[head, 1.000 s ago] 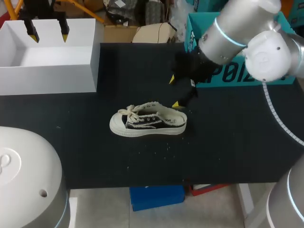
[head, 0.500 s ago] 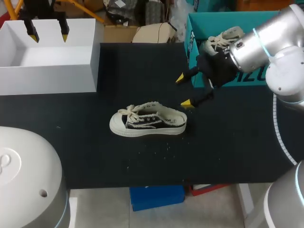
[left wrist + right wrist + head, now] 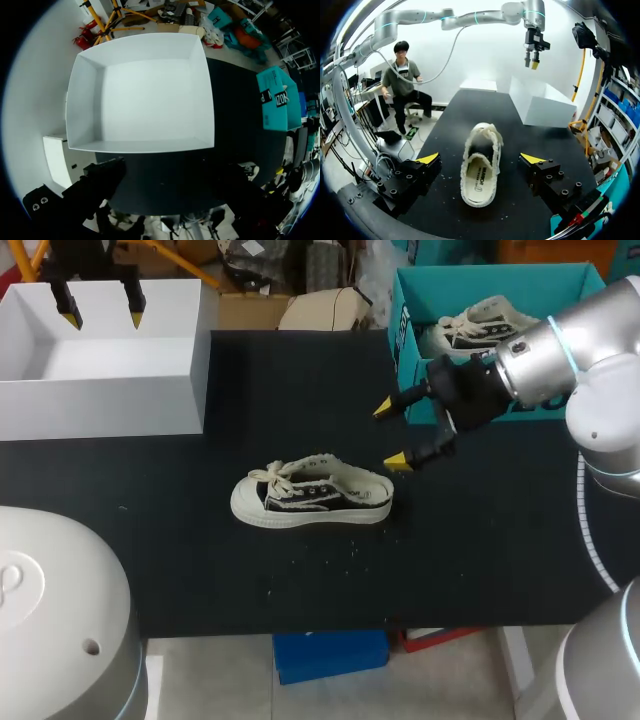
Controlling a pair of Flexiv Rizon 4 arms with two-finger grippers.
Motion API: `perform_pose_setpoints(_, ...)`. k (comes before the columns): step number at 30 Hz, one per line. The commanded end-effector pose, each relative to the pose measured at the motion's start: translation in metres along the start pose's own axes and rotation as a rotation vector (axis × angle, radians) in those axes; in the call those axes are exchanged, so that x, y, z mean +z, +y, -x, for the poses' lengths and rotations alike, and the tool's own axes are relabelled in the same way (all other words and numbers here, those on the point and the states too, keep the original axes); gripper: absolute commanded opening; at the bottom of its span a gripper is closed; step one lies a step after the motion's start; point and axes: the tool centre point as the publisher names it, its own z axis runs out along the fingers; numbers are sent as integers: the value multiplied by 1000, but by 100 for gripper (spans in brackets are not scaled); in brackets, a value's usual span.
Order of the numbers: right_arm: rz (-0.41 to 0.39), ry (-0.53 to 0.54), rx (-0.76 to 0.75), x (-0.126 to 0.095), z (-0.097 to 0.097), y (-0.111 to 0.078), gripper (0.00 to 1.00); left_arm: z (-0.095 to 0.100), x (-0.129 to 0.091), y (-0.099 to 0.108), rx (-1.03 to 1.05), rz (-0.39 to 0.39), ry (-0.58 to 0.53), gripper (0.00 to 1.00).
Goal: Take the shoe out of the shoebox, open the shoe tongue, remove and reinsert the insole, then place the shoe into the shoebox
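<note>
A black-and-cream low canvas shoe stands upright on its sole near the middle of the black counter. Its toe points toward the left arm's side and its heel toward the right arm's side. The cream laces lie loose over the front. The shoe is outside both boxes and apart from both arms. A few pale specks lie on the counter just in front of it.

The right arm comes in from the right. The right arm's jaws stand wide and hold nothing, just beside the shoe's heel. One yellow fingertip is near the heel collar and the other is farther back. In the right wrist view the shoe lies ahead of the jaws, in line with the gap between the two fingertips, heel nearest. Its pale insole shows inside the opening.

Behind the right arm, at the counter's far right, an open teal cardboard shoebox holds a second cream shoe.

At the far left corner sits a white open-topped cardboard box. The left wrist view looks straight down into this box. The left arm's jaws hang above its far wall with the yellow tips apart, gripping nothing. In the right wrist view the left arm reaches over the same white box.
</note>
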Motion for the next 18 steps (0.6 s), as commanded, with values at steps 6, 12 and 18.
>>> perform_pose_setpoints(6,-2,-1,2,1,0,1,100,-1,0,0,-2,1,-3,100)
perform_pose_setpoints(12,-38,-90,43,0,6,-15,100,-1,0,0,-2,1,-3,100)
perform_pose_setpoints(18,-35,-128,80,8,5,-37,100,-1,0,0,-2,1,-3,100)
